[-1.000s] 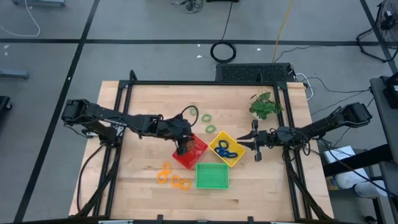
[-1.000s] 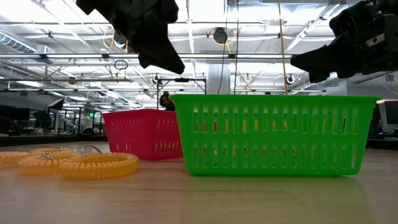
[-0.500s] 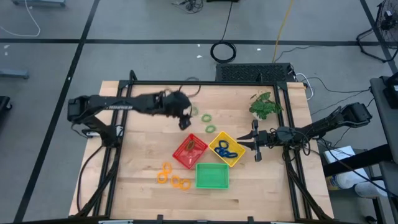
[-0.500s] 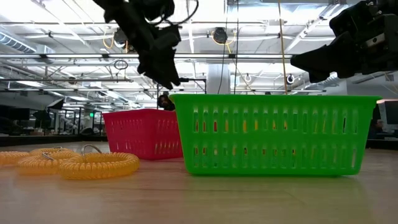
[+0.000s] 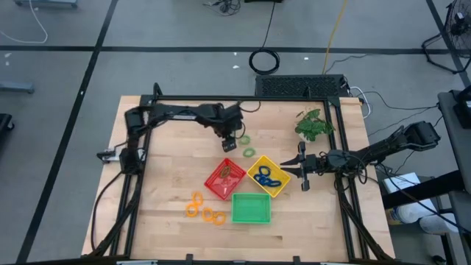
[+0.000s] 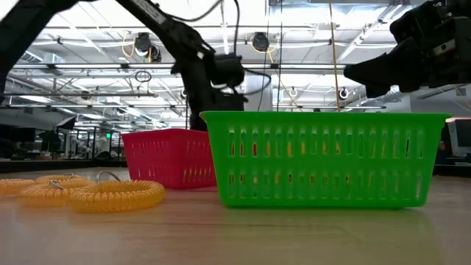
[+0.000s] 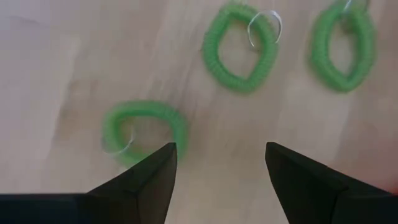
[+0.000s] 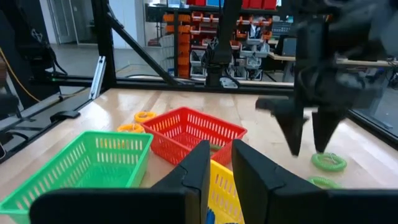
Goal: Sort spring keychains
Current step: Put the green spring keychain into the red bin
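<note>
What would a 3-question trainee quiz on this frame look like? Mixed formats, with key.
1. True or false: the left gripper is open above the green keychains.
2. Which tray holds the blue keychains: A the red tray, B the yellow tray, C the green tray?
3. Fill in: the orange keychains lie on the ____.

Key: 1 true. 2 B. 3 table, beside the green tray, outside every tray.
</note>
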Controlling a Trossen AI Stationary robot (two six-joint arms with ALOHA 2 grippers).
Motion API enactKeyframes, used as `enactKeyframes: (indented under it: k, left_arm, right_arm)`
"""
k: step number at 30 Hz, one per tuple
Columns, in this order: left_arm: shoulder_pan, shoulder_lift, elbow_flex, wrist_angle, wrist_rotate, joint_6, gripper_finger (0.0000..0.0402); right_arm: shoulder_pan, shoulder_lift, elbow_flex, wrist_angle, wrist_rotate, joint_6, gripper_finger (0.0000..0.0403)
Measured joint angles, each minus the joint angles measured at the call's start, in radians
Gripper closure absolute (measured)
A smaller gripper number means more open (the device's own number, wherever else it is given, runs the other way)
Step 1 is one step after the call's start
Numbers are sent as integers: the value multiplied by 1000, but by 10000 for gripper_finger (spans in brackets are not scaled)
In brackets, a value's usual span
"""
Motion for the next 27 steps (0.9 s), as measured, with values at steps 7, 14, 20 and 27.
enactKeyframes:
  k: [7, 14, 20, 27]
  left_arm:
    - [0, 82, 24, 2, -83, 26, 146]
    - [1, 79, 24, -2, -97, 30, 146]
    - [5, 82, 24, -11, -77, 77, 147]
    - [8, 84, 24, -17, -62, 87, 217]
  right_arm:
    - [0, 0, 0, 0, 0, 0, 346]
    - [0, 0, 0, 0, 0, 0, 346]
    - [0, 0, 0, 0, 0, 0, 346]
    - [0, 0, 0, 0, 0, 0, 346]
